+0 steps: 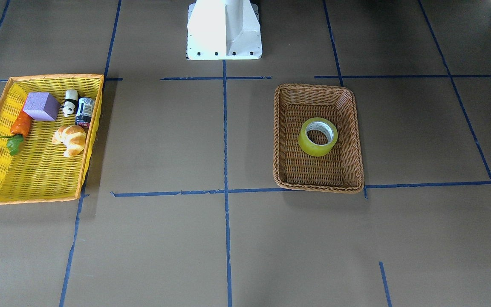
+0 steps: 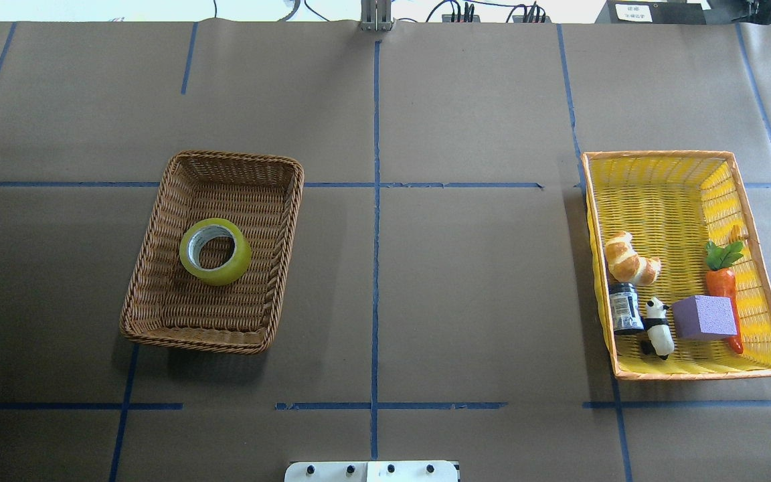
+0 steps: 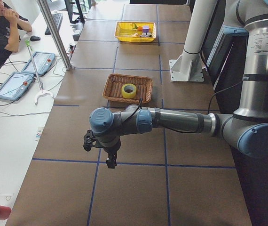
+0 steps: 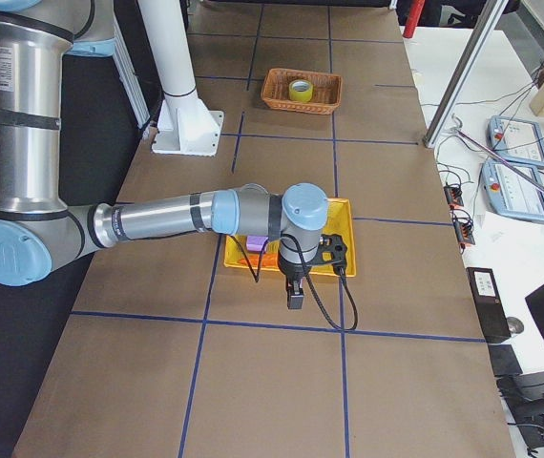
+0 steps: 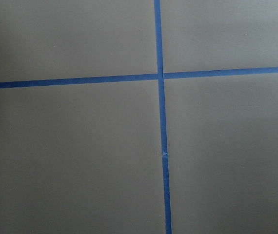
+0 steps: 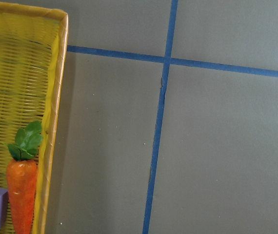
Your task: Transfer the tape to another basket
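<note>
Two containers sit well apart on your counter (image 2: 466, 288). The tape (image 2: 215, 252) lies flat, hole up, near the middle of the brown wicker basket (image 2: 225, 158), resting on its floor and clear of its walls. The yellow tray (image 2: 666, 155) holds a croissant (image 2: 630, 260), carrot (image 2: 721, 284), purple block (image 2: 703, 317), panda figure (image 2: 657, 327) and small dark jar (image 2: 625, 308). The left arm (image 3: 171, 121) hangs over bare counter, well apart from the basket. The right arm (image 4: 177, 215) hangs by the tray's edge. Note: the left jaws and right jaws show only in your side views, so you cannot tell whether they are parted or closed. Neither has hold of the tape.
</note>
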Robot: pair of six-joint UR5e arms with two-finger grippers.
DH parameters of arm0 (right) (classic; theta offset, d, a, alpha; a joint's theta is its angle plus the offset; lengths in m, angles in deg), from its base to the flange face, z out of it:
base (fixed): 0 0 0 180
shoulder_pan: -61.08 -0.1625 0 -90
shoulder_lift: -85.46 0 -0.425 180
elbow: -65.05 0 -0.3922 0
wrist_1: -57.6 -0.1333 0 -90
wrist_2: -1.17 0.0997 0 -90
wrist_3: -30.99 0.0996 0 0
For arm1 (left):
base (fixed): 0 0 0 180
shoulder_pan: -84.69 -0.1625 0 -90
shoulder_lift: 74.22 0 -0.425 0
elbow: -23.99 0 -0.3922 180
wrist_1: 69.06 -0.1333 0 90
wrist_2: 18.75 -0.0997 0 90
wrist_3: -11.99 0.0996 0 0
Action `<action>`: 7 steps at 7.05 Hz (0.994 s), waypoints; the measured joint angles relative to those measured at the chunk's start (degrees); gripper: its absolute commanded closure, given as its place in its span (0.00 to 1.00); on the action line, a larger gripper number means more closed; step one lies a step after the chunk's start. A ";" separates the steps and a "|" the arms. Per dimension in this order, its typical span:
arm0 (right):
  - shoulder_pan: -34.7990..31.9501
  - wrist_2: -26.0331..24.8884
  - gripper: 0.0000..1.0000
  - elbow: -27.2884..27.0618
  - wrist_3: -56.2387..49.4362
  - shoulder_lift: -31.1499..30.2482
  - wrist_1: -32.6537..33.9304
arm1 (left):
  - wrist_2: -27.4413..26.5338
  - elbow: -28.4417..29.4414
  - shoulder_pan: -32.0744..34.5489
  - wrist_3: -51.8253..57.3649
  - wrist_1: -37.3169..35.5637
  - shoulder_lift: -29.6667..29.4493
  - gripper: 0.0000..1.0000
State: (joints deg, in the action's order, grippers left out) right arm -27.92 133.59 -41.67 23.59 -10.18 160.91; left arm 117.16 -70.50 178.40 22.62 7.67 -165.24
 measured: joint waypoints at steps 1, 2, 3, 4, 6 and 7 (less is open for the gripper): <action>0.82 -0.01 0.00 0.00 0.06 -0.04 -0.04 | 0.08 0.57 -0.01 -0.16 0.07 0.01 0.00; 1.67 -0.03 0.00 -0.01 0.20 -0.06 -0.11 | 0.12 0.80 -0.13 -0.25 -0.01 0.04 0.00; 2.43 -0.07 0.00 -0.01 0.41 -0.06 -0.17 | 0.08 0.93 -0.51 -0.31 -0.11 0.05 0.00; 2.99 -0.05 0.00 0.00 0.61 -0.02 -0.19 | -0.06 1.12 -1.08 -0.26 -0.04 0.05 0.00; 3.42 0.13 0.00 0.07 0.74 -0.04 -0.23 | -0.16 1.43 -1.54 0.21 0.31 0.04 0.00; 3.51 0.20 0.00 0.09 0.78 -0.04 -0.27 | -0.19 1.41 -1.57 0.36 0.45 0.03 0.00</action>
State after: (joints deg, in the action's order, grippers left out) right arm -24.41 133.79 -41.58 24.37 -10.23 160.64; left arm 116.97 -69.09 176.83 22.98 8.13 -165.21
